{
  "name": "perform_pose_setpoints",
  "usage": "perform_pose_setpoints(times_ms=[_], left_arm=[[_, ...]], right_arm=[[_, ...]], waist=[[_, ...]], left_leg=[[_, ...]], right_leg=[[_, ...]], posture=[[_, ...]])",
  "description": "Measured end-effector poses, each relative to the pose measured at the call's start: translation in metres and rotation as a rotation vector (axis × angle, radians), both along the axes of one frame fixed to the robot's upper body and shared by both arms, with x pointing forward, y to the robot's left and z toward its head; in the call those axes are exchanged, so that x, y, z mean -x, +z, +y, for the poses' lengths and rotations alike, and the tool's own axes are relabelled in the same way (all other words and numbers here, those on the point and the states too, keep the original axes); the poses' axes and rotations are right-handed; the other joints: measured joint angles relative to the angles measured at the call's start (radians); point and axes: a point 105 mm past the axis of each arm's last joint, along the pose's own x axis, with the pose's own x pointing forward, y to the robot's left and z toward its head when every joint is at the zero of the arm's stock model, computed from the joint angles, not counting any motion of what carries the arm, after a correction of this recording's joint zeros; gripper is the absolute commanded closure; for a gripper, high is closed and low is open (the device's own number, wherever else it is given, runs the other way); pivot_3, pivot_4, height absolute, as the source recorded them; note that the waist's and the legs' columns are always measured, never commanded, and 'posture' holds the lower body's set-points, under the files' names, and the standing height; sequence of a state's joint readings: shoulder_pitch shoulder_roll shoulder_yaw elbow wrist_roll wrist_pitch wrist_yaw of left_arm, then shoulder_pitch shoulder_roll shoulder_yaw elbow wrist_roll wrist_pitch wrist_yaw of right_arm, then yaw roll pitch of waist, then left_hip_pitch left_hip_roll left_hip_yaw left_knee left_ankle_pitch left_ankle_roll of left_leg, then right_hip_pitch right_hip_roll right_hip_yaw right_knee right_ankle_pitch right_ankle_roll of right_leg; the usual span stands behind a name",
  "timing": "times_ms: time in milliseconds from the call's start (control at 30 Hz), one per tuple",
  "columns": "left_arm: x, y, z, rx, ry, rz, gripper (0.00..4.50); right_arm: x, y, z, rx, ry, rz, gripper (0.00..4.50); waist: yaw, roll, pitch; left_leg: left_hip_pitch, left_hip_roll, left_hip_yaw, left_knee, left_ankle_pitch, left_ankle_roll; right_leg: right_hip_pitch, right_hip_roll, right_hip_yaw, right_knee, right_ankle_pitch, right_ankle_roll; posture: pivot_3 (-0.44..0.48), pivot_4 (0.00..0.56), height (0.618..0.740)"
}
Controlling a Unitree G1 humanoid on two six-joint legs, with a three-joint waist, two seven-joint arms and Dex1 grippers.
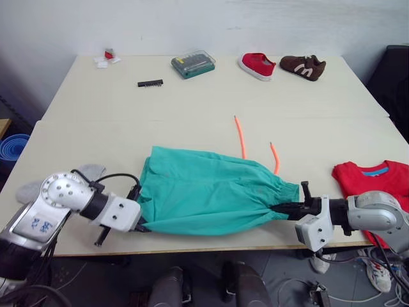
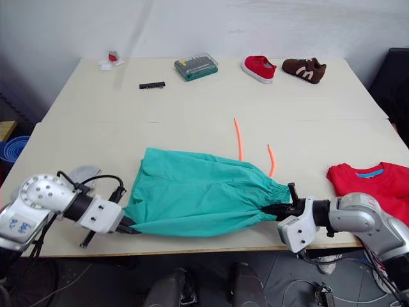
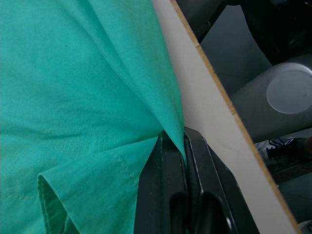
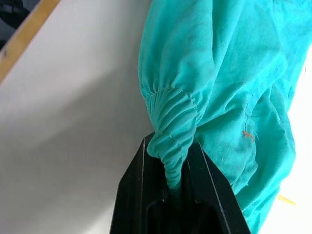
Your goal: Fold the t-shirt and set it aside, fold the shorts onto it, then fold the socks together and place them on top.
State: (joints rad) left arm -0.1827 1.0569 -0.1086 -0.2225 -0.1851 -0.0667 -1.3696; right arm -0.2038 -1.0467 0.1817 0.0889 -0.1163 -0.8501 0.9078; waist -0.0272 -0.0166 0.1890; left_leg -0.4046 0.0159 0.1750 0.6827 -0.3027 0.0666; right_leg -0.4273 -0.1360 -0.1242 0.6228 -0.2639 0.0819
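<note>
The teal shorts [image 1: 211, 190] lie spread across the near middle of the table, waistband to the right, two orange drawstrings [image 1: 240, 135] trailing behind. My left gripper [image 1: 142, 225] is shut on the shorts' near left hem corner [image 3: 173, 129] at the table's front edge. My right gripper [image 1: 281, 208] is shut on the gathered waistband [image 4: 170, 141] at the near right. The red t-shirt [image 1: 374, 182] lies folded at the right edge, blue neckband showing. A grey sock [image 1: 86, 171] peeks out behind my left arm at the near left.
At the back of the table stand a tool case [image 1: 193, 64], a red shoe [image 1: 257, 65], a brown shoe [image 1: 303, 66], a black bit strip [image 1: 150, 83] and a small red and white item [image 1: 107, 58]. A blue object [image 1: 11, 148] sits off the left.
</note>
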Motion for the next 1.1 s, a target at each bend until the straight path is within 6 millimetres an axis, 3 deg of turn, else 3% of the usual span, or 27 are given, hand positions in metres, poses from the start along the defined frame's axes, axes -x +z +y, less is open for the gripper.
perform_pose_setpoints(times_ms=[133, 233, 333, 467, 500, 533, 667, 733, 833, 933, 1100], left_arm=[[-0.009, -0.001, 0.0, 0.034, 0.092, -0.057, 4.48], [-0.013, -0.003, -0.003, 0.086, 0.153, -0.031, 3.88], [-0.012, -0.003, -0.001, 0.15, 0.217, 0.05, 2.99], [-0.013, 0.008, 0.012, 0.231, 0.326, 0.181, 1.78], [-0.013, 0.013, 0.014, 0.246, 0.342, 0.206, 1.44], [-0.015, 0.021, 0.017, 0.259, 0.361, 0.226, 1.14], [-0.037, 0.056, 0.018, 0.378, 0.419, 0.259, 1.14], [-0.054, 0.077, 0.006, 0.469, 0.414, 0.237, 1.14], [-0.065, 0.085, -0.014, 0.525, 0.358, 0.243, 1.77], [-0.08, 0.071, -0.044, 0.554, 0.302, 0.262, 2.7], [-0.086, 0.052, -0.069, 0.529, 0.243, 0.266, 4.28]], right_arm=[[-0.004, -0.001, -0.001, -0.025, -0.034, 0.025, 4.5], [-0.005, -0.004, -0.004, -0.017, -0.062, 0.047, 3.59], [-0.001, -0.012, -0.008, -0.021, -0.095, 0.072, 2.6], [-0.001, 0.003, -0.017, -0.109, -0.22, 0.06, 1.27], [0.0, 0.009, -0.019, -0.148, -0.258, 0.066, 1.21], [0.003, 0.015, -0.019, -0.191, -0.293, 0.079, 1.21], [0.012, 0.034, -0.023, -0.302, -0.421, 0.137, 1.21], [0.015, 0.04, -0.027, -0.34, -0.487, 0.174, 1.21], [0.019, 0.052, -0.026, -0.43, -0.55, 0.238, 1.84], [0.017, 0.065, -0.019, -0.579, -0.593, 0.332, 2.82], [0.025, 0.064, -0.009, -0.632, -0.613, 0.481, 4.5]], waist=[[0.001, 0.001, 0.0], [0.0, 0.001, 0.0], [0.001, 0.001, 0.0], [0.001, 0.002, 0.001], [0.003, 0.002, 0.001], [0.004, 0.002, 0.001], [0.021, 0.002, 0.001], [0.031, 0.002, 0.001], [0.036, 0.003, 0.0], [0.04, 0.002, 0.001], [0.038, 0.002, 0.001]], left_leg=[[0.0, 0.001, -0.001, -0.001, 0.002, -0.003], [0.0, 0.002, -0.001, -0.001, 0.002, -0.003], [0.0, 0.003, -0.001, -0.001, 0.002, -0.003], [0.0, 0.003, -0.001, -0.001, 0.002, -0.004], [0.0, 0.003, -0.002, -0.001, 0.002, -0.005], [0.001, 0.003, -0.003, -0.001, 0.002, -0.005], [0.001, 0.003, -0.004, -0.001, 0.003, -0.006], [0.0, 0.003, -0.004, -0.001, 0.003, -0.005], [0.0, 0.002, -0.004, -0.001, 0.003, -0.005], [-0.001, 0.002, -0.004, 0.0, 0.005, -0.002], [-0.001, 0.003, -0.004, -0.001, 0.005, -0.001]], right_leg=[[-0.001, 0.001, -0.002, 0.003, -0.002, -0.003], [-0.001, 0.002, -0.002, 0.004, -0.002, -0.003], [-0.001, 0.002, -0.002, 0.004, -0.003, -0.003], [-0.001, 0.003, -0.002, 0.004, -0.003, -0.004], [-0.001, 0.003, -0.003, 0.004, -0.003, -0.004], [0.0, 0.003, -0.003, 0.004, -0.003, -0.004], [0.0, 0.003, -0.003, 0.004, -0.003, -0.004], [0.001, 0.003, -0.004, 0.004, -0.003, -0.004], [0.001, 0.003, -0.004, 0.004, -0.003, -0.003], [0.001, 0.004, -0.004, 0.003, -0.003, -0.003], [0.0, 0.005, -0.005, 0.003, -0.003, -0.004]], posture=[[0.0, 0.15, 0.74], [0.0, 0.15, 0.74], [0.0, 0.15, 0.74], [0.0, 0.15, 0.74], [0.0, 0.15, 0.74], [0.0, 0.15, 0.74], [0.0, 0.15, 0.74], [0.0, 0.15, 0.74], [0.0, 0.15, 0.74], [0.0, 0.15, 0.74], [0.0, 0.15, 0.74]])
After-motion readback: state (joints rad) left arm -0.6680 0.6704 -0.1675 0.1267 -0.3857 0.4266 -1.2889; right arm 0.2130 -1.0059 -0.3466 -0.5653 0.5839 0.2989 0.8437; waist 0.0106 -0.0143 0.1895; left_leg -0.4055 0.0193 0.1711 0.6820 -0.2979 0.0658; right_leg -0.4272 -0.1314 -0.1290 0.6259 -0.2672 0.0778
